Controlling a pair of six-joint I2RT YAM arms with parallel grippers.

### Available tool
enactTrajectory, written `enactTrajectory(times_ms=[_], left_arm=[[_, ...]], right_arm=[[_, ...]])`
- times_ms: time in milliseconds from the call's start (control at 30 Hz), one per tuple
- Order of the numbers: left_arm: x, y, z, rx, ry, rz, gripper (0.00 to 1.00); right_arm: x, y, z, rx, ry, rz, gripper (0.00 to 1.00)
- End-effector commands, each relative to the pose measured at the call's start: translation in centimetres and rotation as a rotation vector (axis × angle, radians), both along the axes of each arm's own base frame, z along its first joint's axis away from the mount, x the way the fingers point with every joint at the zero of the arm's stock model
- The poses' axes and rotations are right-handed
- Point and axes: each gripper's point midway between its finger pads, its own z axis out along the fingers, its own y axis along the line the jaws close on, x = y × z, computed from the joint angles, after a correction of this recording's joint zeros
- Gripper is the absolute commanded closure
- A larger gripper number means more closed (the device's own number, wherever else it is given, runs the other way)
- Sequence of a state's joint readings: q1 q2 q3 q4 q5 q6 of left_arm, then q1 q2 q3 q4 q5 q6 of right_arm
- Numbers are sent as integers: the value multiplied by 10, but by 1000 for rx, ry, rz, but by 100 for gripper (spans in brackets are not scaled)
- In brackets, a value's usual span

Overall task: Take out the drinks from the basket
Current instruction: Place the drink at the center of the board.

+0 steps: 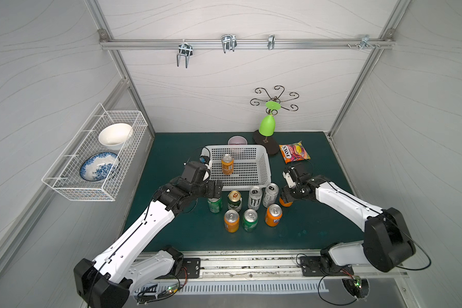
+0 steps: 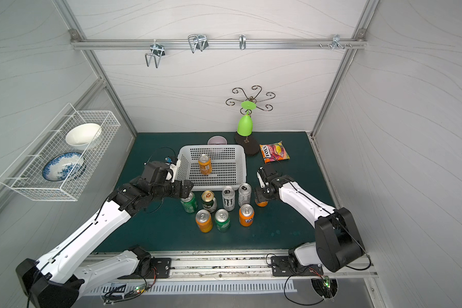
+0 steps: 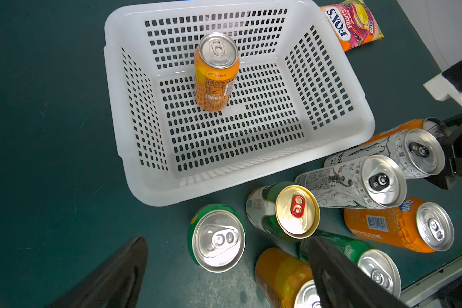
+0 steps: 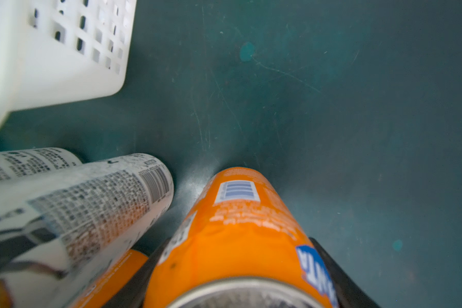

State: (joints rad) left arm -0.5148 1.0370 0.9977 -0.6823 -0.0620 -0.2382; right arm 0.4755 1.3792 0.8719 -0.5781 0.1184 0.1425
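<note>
While looking down, find one orange aluminium drink can (image 1: 227, 165) upright inside the white perforated plastic basket (image 1: 265, 170), toward its 9 o'clock wall. See the left pincer (image 1: 215, 190) spread wide at the basket's 7 o'clock, just over a green aluminium can (image 1: 214, 205). Find the right pincer (image 1: 286, 196) at 5 o'clock, pinching an orange Fanta can (image 4: 238, 226) on the dark green surface (image 1: 299, 232). At 6 o'clock, note a gold-topped green-and-white can (image 1: 234, 201), a claw-marked silver-white tall can (image 1: 255, 198), a paler silver-white tall can (image 1: 270, 195), then a front orange can (image 1: 231, 221), a front green can (image 1: 250, 220), a blue-labelled orange can (image 1: 273, 215).
</note>
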Motion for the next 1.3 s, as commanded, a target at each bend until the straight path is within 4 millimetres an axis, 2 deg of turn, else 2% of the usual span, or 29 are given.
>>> enactTrajectory(times_ms=[0, 133, 400, 733, 833, 1067, 1267], left_arm=[[7, -3, 11, -15, -35, -8, 2], [9, -2, 11, -7, -38, -1, 2], [13, -4, 11, -11, -39, 4, 2], [25, -9, 27, 0, -69, -6, 2], [30, -11, 29, 20, -72, -17, 1], [52, -16, 31, 47, -74, -13, 1], [75, -23, 33, 39, -70, -19, 2]], right_arm=[[4, 3, 1, 19, -16, 1, 26], [3, 4, 0, 21, -9, 8, 21], [3, 4, 23, 43, -44, 13, 14], [-2, -2, 68, 72, -118, 7, 5], [-3, -9, 86, 81, -155, 2, 4], [-13, -26, 126, 145, -244, -21, 1], [-16, -34, 143, 175, -303, -45, 1]])
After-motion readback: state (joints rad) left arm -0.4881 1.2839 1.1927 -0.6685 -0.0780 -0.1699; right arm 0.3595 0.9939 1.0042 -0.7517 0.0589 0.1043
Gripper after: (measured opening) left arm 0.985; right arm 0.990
